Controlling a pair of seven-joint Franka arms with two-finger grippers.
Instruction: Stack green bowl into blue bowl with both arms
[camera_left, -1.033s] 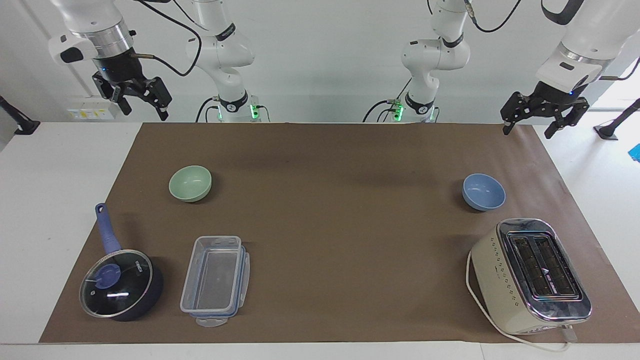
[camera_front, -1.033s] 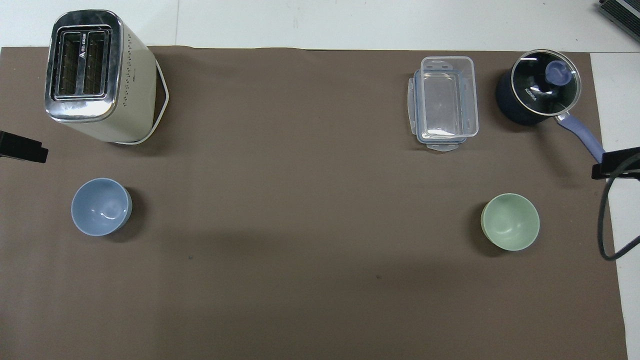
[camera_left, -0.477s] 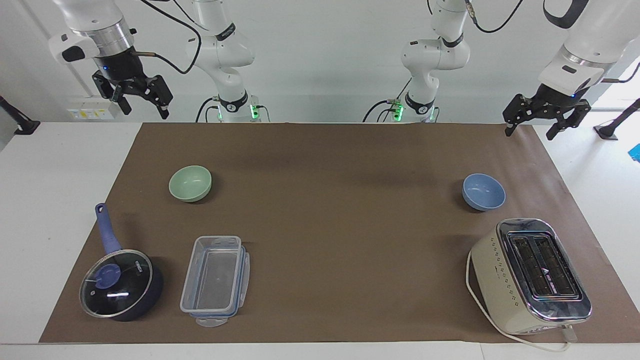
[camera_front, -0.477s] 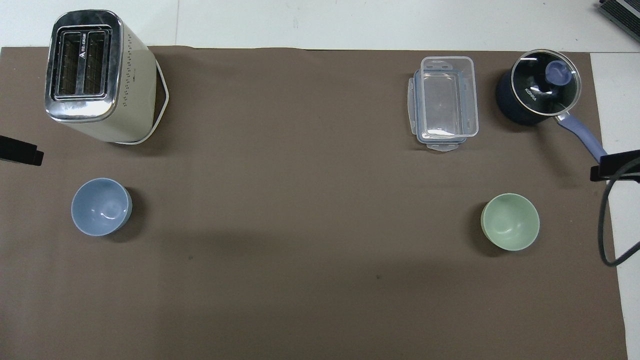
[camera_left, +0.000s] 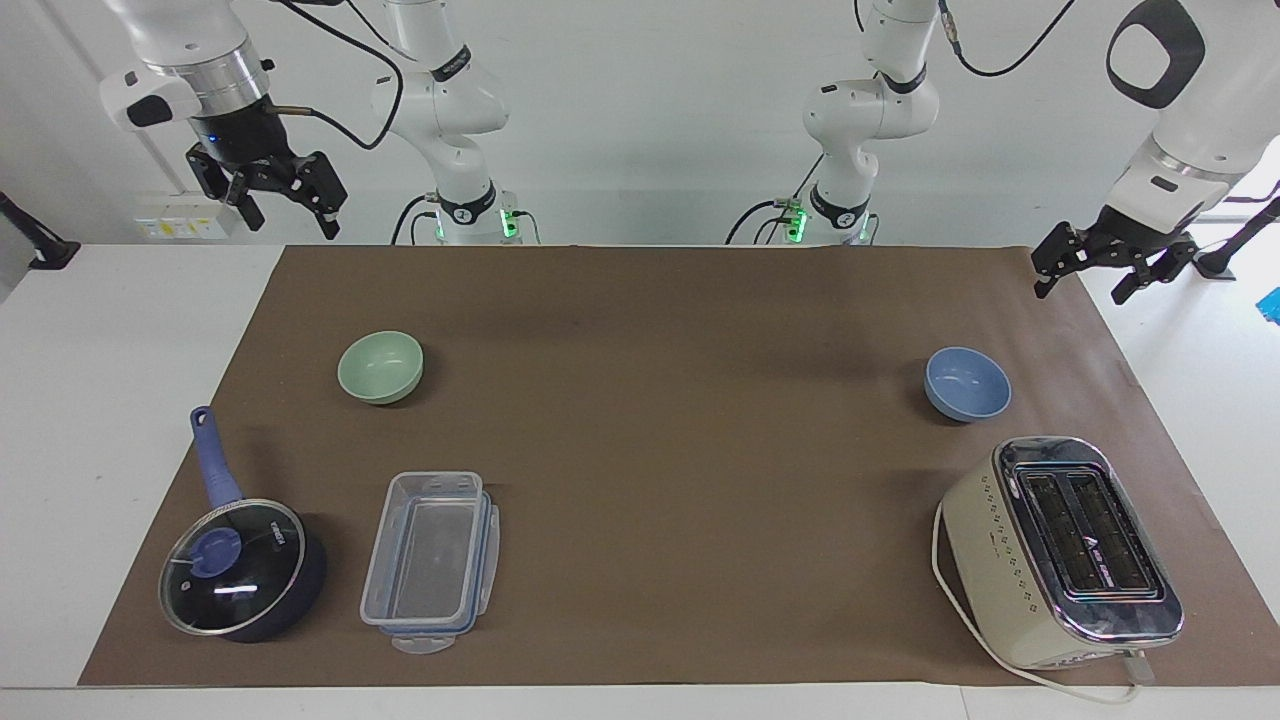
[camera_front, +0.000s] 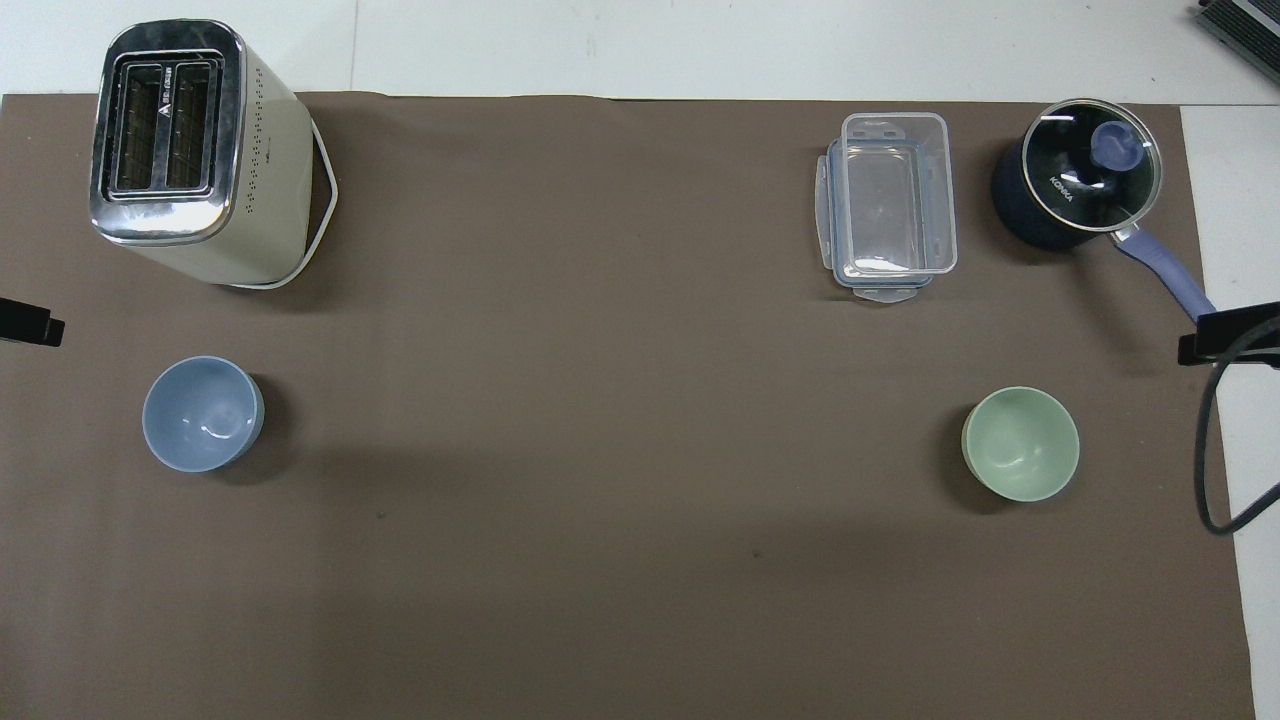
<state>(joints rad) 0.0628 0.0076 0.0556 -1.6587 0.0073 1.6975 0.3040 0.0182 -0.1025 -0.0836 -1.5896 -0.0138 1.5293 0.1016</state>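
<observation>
A matte brown mat (camera_left: 660, 450) covers the white bench (camera_left: 110, 330). The right gripper (camera_left: 287, 208) hangs over the bench's edge, jaws wide and empty; the left gripper (camera_left: 1095, 275) hangs over the mat's corner, jaws likewise wide and empty. The smooth round blue bowl (camera_left: 967, 383) sits just nearer the robots than the toaster (camera_left: 1060, 550). The green bowl (camera_left: 380, 367) sits well apart, toward the right arm's end.

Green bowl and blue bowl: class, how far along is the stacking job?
Done: nothing; the green bowl and blue bowl sit apart at separate ends of the mat. In hand: nothing; the left gripper and right gripper hang open and empty. Left: grasp the green bowl, carry it across, set it inside the blue.
</observation>
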